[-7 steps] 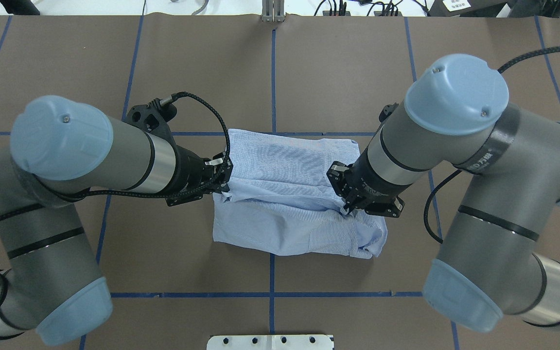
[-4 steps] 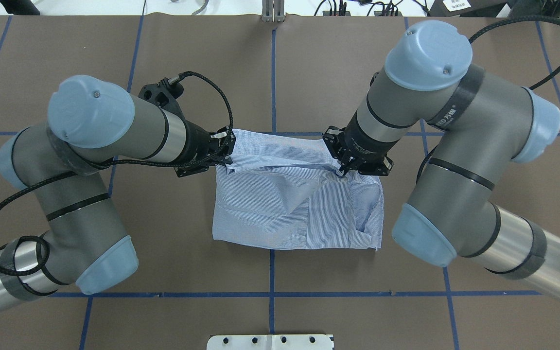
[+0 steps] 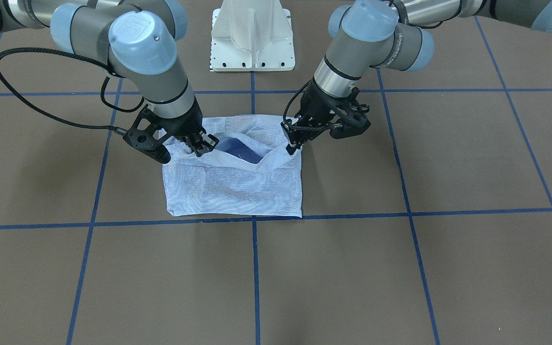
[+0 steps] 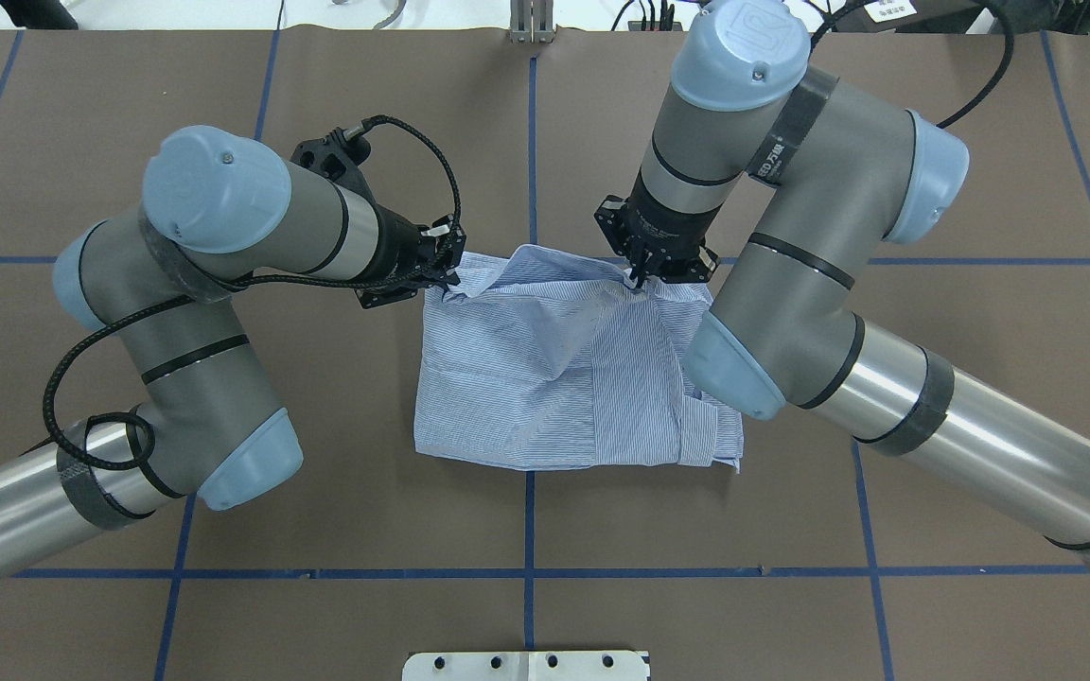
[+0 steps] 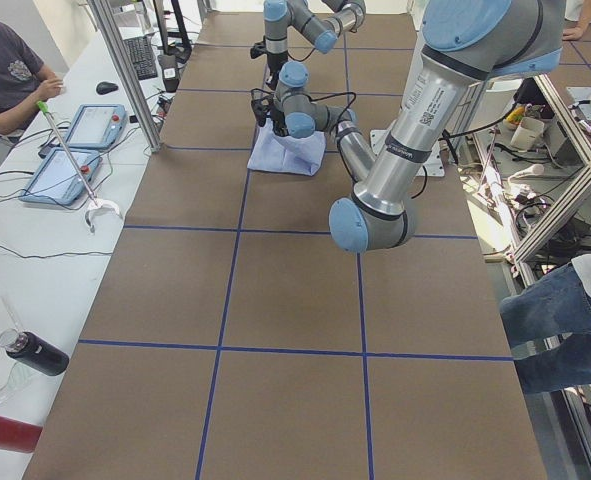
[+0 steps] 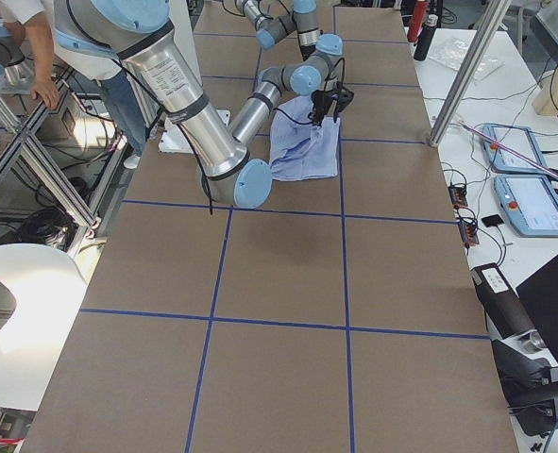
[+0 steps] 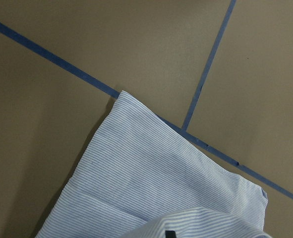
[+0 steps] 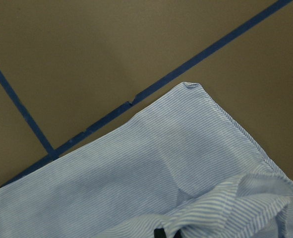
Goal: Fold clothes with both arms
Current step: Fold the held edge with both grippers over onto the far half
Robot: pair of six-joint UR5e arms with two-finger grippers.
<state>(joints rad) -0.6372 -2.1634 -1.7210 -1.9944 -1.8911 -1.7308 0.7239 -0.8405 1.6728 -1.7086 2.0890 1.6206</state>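
Left tool (image 4: 450, 272) and right tool (image 4: 638, 276) each clench the shirt (image 4: 545, 378), edge lifted.

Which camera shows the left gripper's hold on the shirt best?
Exterior front-facing: the left gripper pinches a lifted corner of the shirt in plain sight. Overhead shows it from above; side views, tiny; wrist camera, mostly table.

Lighting was bright and even from overhead, with just soft shadows on the counter (image 3: 352, 163) beside the left pincer (image 3: 293, 145). Wrist views went a bit blurry right by the pincer.
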